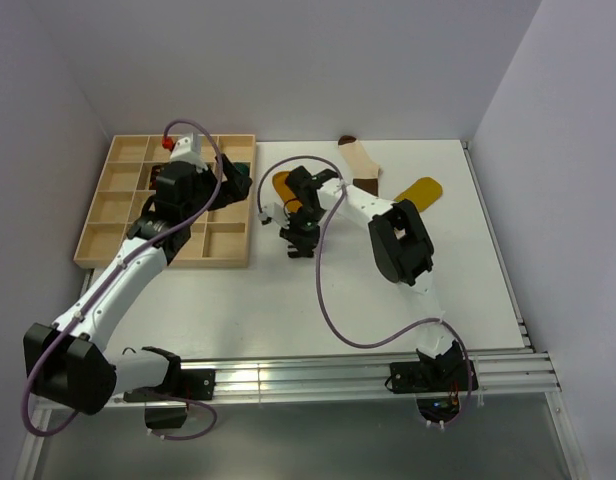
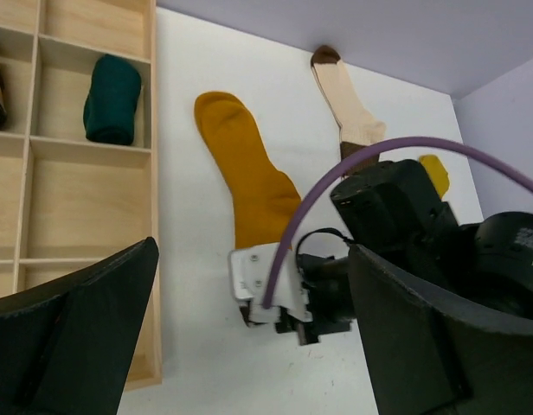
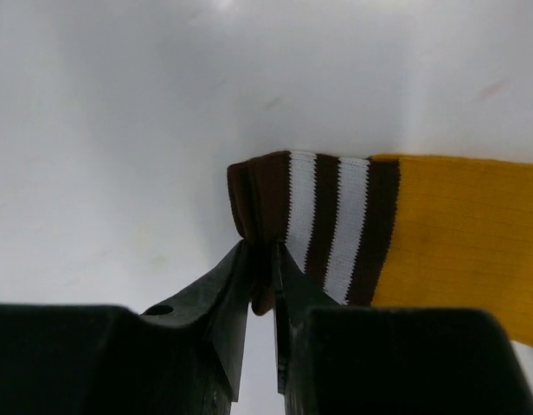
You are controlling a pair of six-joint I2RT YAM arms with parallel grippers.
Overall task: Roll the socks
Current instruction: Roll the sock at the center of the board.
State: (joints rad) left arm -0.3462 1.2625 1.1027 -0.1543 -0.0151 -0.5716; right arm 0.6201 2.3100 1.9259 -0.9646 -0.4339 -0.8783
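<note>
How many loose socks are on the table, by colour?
Mustard-orange sock: 1
Cream sock, brown toe: 1
Bright yellow sock, mostly hidden: 1
Total: 3

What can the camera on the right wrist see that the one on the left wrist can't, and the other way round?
Right wrist only: the striped cuff of the mustard sock, pinched by the right gripper. Left wrist only: the wooden tray holding a teal bundle, and the cream sock. Both: the mustard sock on the white table.
</note>
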